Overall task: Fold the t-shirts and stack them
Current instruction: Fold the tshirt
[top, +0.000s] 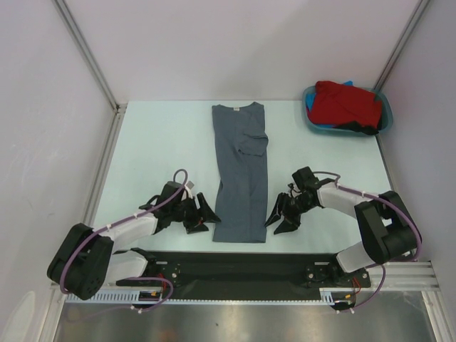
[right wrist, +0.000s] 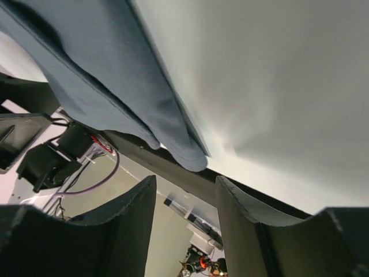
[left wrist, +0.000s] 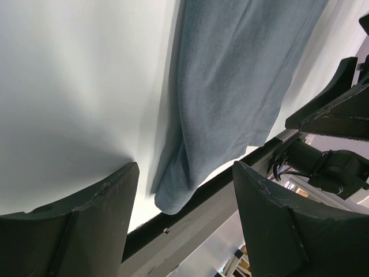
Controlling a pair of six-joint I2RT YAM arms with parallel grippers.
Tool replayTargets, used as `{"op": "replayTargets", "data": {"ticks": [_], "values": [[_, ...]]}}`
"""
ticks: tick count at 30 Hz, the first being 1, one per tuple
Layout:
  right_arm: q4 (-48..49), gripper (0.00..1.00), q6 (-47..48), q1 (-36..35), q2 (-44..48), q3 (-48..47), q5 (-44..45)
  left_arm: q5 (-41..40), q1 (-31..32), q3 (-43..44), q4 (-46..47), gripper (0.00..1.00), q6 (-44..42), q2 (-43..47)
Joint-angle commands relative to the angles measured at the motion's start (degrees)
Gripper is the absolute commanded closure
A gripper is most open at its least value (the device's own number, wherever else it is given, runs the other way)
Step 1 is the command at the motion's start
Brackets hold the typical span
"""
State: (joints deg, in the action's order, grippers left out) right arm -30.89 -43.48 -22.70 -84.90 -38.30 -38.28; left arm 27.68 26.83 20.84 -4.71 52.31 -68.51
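Left gripper (top: 205,214) is held part open and right gripper (top: 279,219) is closing (both empty). Pinched too lightly, the grey shirt (top: 240,171) hem at 6 o'clock could be dropped.

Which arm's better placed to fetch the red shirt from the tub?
Right. The red shirt lies in the teal tub at the far right corner, nearer the right tool; the left tool sits to the left of the grey shirt.

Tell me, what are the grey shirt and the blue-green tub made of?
The grey shirt looks like soft knitted cloth with a matte finish: its fuzzy surface drapes into rounded folds. The tub is probably hard plastic, smooth and slightly shiny: its rim keeps a stiff, even shape.
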Motion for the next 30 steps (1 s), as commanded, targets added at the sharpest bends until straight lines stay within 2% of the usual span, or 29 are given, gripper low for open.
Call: {"op": "replayTargets", "data": {"ticks": [1,4,11,21,23,25,26,28,30], "values": [[7.42,0.49,-3.62,-0.77,0.79,1.29,-3.20,0.71,0.77,-1.50,1.72,0.27,0.77,1.10],[10.41,0.50,-4.33,-1.47,-0.35,2.00,-3.47,0.62,1.29,-1.94,2.51,0.27,1.47,1.01],[9.37,0.57,-3.19,-2.43,-4.48,1.13,-2.06,0.44,2.26,-1.77,2.43,0.27,1.91,0.84],[3.30,0.58,1.47,-8.67,-12.04,-7.83,1.72,1.32,2.79,-0.89,3.30,0.27,1.65,-1.45],[1.73,0.63,1.82,-9.29,-12.48,-9.24,3.12,1.41,2.79,-0.89,3.30,0.28,1.56,-1.54],[0.75,0.72,2.17,-9.56,-12.57,-9.77,4.70,1.41,2.88,-0.89,3.30,0.28,1.48,-1.63],[-0.30,0.84,2.35,-9.56,-12.57,-10.03,5.23,1.41,2.79,-0.98,3.30,0.28,1.56,-1.71],[-1.88,1.00,3.05,-9.56,-12.57,-10.47,6.81,1.50,2.88,-1.33,3.48,0.28,1.65,-1.71],[-5.04,1.00,3.58,-9.82,-12.13,-11.44,8.57,1.58,2.96,-1.59,3.74,0.28,1.74,-1.80]]}}
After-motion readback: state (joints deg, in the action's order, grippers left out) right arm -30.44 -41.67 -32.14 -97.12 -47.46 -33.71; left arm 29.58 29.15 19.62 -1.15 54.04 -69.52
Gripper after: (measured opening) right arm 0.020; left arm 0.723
